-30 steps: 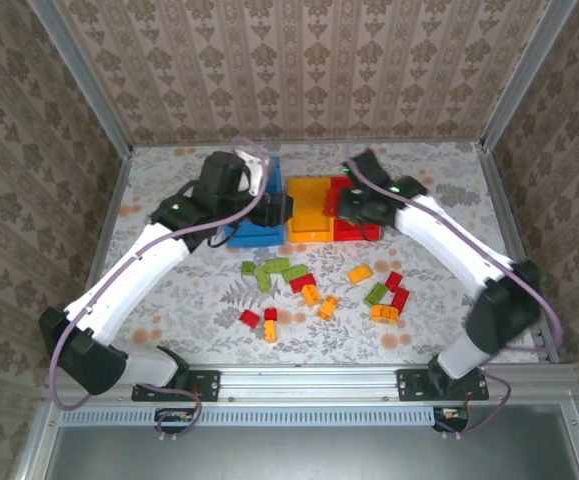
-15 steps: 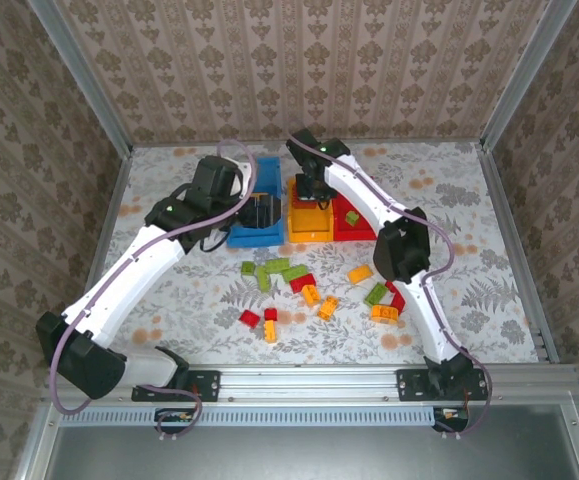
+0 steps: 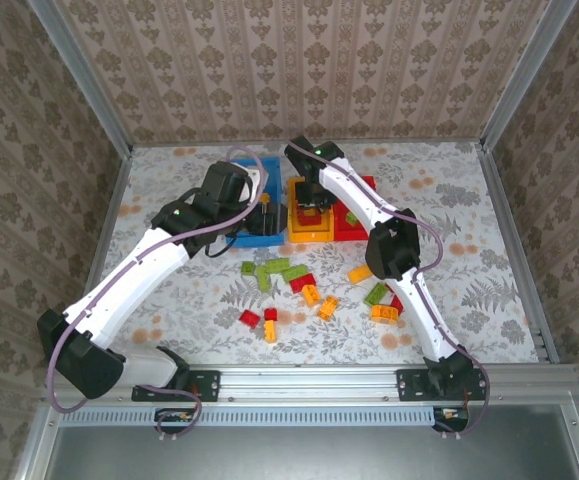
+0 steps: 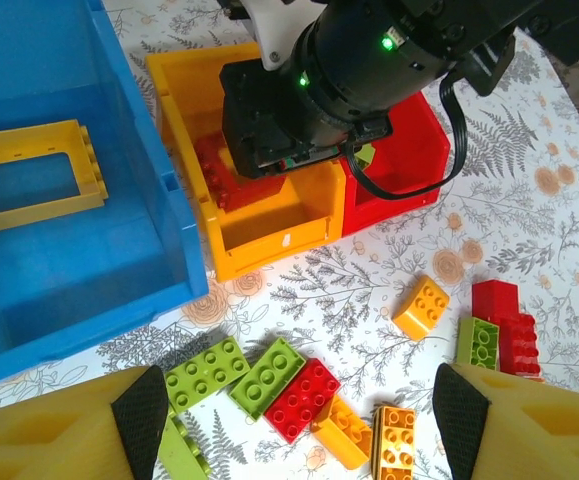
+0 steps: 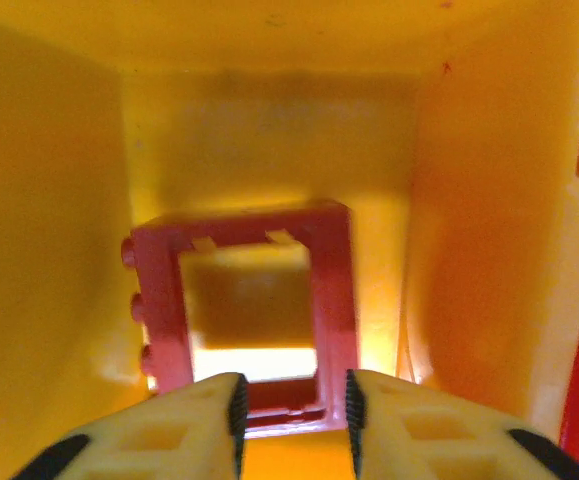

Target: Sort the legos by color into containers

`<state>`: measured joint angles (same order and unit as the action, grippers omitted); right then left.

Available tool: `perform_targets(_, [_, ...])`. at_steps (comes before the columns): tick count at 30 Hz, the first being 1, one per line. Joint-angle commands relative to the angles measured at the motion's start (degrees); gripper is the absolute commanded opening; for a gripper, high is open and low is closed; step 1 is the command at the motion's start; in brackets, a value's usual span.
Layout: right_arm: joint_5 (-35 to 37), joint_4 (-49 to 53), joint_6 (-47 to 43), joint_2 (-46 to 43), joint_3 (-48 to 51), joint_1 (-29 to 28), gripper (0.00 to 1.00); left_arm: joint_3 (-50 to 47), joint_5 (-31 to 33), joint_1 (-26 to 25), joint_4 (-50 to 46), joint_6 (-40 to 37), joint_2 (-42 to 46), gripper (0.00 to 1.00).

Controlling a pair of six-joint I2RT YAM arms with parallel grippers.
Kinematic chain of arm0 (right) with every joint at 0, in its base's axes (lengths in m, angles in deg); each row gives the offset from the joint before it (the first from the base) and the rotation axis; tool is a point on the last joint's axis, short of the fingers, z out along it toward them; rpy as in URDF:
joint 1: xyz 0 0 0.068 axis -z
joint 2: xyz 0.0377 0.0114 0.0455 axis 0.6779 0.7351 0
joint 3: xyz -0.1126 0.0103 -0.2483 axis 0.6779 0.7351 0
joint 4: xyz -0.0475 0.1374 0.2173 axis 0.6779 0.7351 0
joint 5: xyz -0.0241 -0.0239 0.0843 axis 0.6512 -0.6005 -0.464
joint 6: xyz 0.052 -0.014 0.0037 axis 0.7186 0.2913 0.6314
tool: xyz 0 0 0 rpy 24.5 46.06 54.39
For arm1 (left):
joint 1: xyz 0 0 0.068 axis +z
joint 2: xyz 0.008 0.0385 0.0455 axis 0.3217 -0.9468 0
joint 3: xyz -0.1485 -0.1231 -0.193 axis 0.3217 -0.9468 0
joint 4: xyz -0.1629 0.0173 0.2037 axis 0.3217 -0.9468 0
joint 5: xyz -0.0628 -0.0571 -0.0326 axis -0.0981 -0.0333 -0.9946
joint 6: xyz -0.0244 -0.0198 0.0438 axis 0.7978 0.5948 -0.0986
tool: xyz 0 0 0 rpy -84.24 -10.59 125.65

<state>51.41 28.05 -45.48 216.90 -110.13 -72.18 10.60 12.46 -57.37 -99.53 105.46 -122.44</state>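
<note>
My right gripper (image 5: pixel 291 405) is down inside the yellow-orange bin (image 3: pixel 309 233), fingers slightly open. A red open frame lego (image 5: pixel 244 300) lies on the bin floor, its near rail showing in the gap between the fingers. My left gripper (image 4: pixel 299 410) hangs open and empty over loose legos on the table: green (image 4: pixel 207 372), red (image 4: pixel 301 398) and orange (image 4: pixel 421 307). It hovers just in front of the blue bin (image 4: pixel 169 180), which holds a yellow frame (image 4: pixel 29 175). The red bin (image 3: pixel 357 230) holds a green brick (image 3: pixel 352 217).
The three bins stand side by side at the table's back middle. Loose bricks are scattered in front of them (image 3: pixel 314 290), between the two arms. The right arm's wrist (image 4: pixel 349 80) hangs over the yellow-orange bin. Metal rails edge the table.
The right arm swung from over the red bin to the yellow-orange bin and went down into it; its fingers have parted. The left gripper shifted only slightly by the blue bin.
</note>
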Motion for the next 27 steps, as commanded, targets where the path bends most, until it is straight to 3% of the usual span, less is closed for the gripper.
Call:
perform_targets(1, [-1.0,1.9,-0.6,-0.9,-1.9,0.2,0.41,0.2,1.6,-0.3,-1.5,0.2,0.8,0.74])
perform_targets(9, [1.9,2.1,-1.3,-10.8,-1.6,-0.9,0.44,-4.1,2.8,-0.3,-4.4,0.5,3.8,0.74])
perform_targets(12, [5.0,0.7,-3.4,-16.7,2.1,-2.9,0.44,-7.4,-0.3,-0.2,-4.9,0.0,4.4,0.74])
perform_targets(14, [5.3,-4.1,-4.2,-22.9,11.1,-4.3,0.44,-9.8,-3.0,-0.5,-5.6,-0.3,4.0,0.73])
perform_targets(17, [3.6,-16.5,-4.1,-35.9,32.7,-6.0,0.46,-13.4,-4.5,-1.7,-7.9,0.1,3.5,0.73])
perform_targets(22, [-5.4,-36.0,-5.4,-56.8,66.3,-8.1,0.53,-20.1,-6.1,-3.0,-11.2,4.5,5.3,0.73])
perform_targets(27, [-14.9,-43.6,-7.9,-69.8,85.0,-12.4,0.62,-27.1,-10.1,-6.0,-11.9,14.0,8.1,0.72])
